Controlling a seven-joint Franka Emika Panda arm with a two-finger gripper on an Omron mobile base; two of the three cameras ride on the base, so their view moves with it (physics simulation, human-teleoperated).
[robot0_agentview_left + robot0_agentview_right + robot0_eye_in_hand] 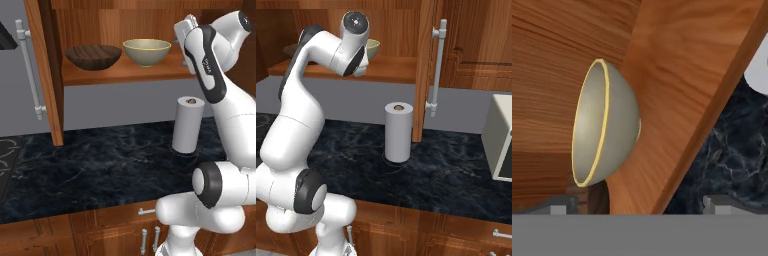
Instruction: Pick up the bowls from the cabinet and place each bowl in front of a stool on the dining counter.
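Inside the open cabinet [150, 74] two bowls stand side by side on the plank shelf. The dark brown wood-grained bowl [93, 56] is on the left and the cream-beige bowl [147, 51] on the right. My hand [184, 35] hovers at shelf height just right of the cream bowl, not touching it. In the hand view my gripper [637, 206] is open, its fingertips [559, 207] far apart and nothing between them. The cream bowl [604, 122] lies ahead and stands upright on the shelf. The arm partly hides both bowls [372, 47] in the right base view. The dining counter is out of view.
A paper towel roll [187, 125] stands upright on the black marble wall counter [100, 165] under the shelf. The cabinet's doors [47, 75] [426, 70] stand open on both sides, with silver bar handles. A white appliance [501, 140] sits at the right, a cooktop [5, 160] at the left.
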